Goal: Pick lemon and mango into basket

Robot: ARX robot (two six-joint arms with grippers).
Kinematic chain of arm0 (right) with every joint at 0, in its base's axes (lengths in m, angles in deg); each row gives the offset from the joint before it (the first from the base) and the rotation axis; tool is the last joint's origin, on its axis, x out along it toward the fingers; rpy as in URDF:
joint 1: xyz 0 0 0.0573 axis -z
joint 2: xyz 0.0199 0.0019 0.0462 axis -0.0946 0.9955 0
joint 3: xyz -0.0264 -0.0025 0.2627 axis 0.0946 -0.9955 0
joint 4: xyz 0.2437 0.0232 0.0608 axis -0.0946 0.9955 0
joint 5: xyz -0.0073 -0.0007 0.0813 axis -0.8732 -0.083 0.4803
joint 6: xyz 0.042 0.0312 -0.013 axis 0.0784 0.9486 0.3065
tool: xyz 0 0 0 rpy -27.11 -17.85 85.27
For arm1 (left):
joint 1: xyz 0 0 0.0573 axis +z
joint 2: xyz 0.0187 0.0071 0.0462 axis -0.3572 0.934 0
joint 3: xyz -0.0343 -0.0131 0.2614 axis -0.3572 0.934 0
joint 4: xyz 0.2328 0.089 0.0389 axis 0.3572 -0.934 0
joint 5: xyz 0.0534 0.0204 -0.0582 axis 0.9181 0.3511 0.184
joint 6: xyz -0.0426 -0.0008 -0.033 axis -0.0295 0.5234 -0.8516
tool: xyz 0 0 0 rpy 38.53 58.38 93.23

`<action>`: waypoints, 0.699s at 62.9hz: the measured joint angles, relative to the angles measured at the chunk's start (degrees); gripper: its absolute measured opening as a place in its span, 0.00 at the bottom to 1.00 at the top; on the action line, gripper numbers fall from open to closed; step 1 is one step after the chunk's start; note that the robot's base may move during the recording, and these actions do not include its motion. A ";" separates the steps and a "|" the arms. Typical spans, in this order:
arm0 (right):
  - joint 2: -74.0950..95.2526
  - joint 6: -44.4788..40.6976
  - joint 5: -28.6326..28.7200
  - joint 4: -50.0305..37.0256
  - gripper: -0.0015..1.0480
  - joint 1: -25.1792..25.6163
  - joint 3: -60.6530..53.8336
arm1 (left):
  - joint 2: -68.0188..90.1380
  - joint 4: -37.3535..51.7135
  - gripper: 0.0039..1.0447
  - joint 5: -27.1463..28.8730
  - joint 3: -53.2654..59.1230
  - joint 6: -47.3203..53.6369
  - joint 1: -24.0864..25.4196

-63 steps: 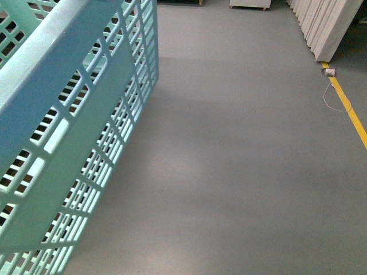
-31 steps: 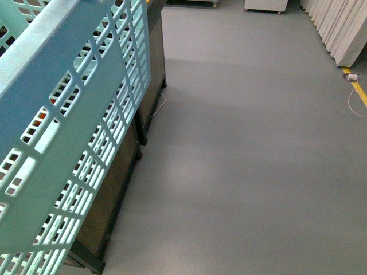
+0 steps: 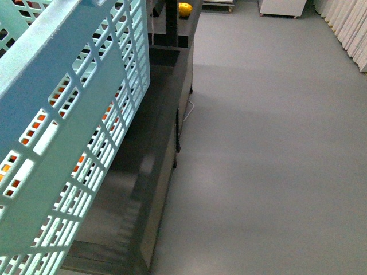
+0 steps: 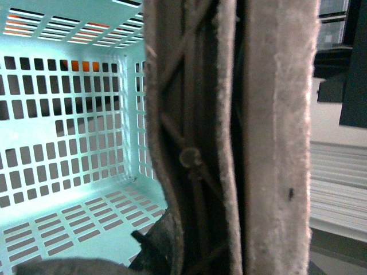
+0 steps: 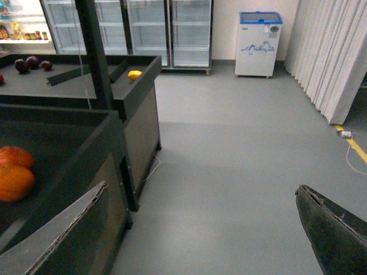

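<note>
The light teal basket hangs tilted and fills the left of the front view. Its slotted inside shows in the left wrist view with nothing lying in the visible part. My left gripper is shut on the basket, its fuzzy tan pads pressed round the dark handle. A small yellow fruit lies on the far black stand; I cannot tell whether it is the lemon or the mango. My right gripper is open over bare grey floor, nothing between its fingers.
Black display stands run along the left. The near bin holds orange fruits, the far one dark red fruits. Glass-door fridges, a chest freezer and white curtains stand behind open grey floor.
The front view has swung toward the left. The black stands and the yellow fruit came into sight beside the basket, and the yellow floor line went out at the right.
</note>
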 joint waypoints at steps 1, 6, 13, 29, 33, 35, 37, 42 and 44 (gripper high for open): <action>0.00 0.00 0.20 0.00 0.92 0.02 0.00 | 0.00 0.00 0.13 0.02 0.00 0.00 0.00; -0.04 0.00 0.00 0.00 0.92 0.02 0.00 | 0.00 -0.02 0.13 0.04 -0.04 0.00 0.00; -0.02 0.02 0.02 0.00 0.92 0.02 0.00 | 0.00 -0.02 0.13 -0.02 -0.07 0.11 0.02; -0.02 0.00 -0.04 0.00 0.92 0.02 0.00 | 0.00 -0.02 0.13 0.09 -0.07 0.17 0.07; -0.02 0.02 0.00 0.00 0.92 0.00 0.00 | 0.00 -0.02 0.13 0.07 -0.07 0.22 0.07; -0.02 0.02 -0.02 0.00 0.92 0.02 0.00 | 0.00 -0.02 0.13 0.04 -0.07 0.22 0.07; -0.02 0.02 -0.02 0.00 0.92 0.02 0.00 | 0.00 -0.02 0.13 0.02 -0.07 0.20 0.07; -0.02 0.02 -0.02 0.02 0.92 0.00 0.00 | 0.00 -0.02 0.13 -0.02 -0.07 0.17 0.07; -0.02 0.00 0.00 0.00 0.92 0.02 0.00 | 0.00 -0.02 0.13 -0.02 -0.07 0.17 0.07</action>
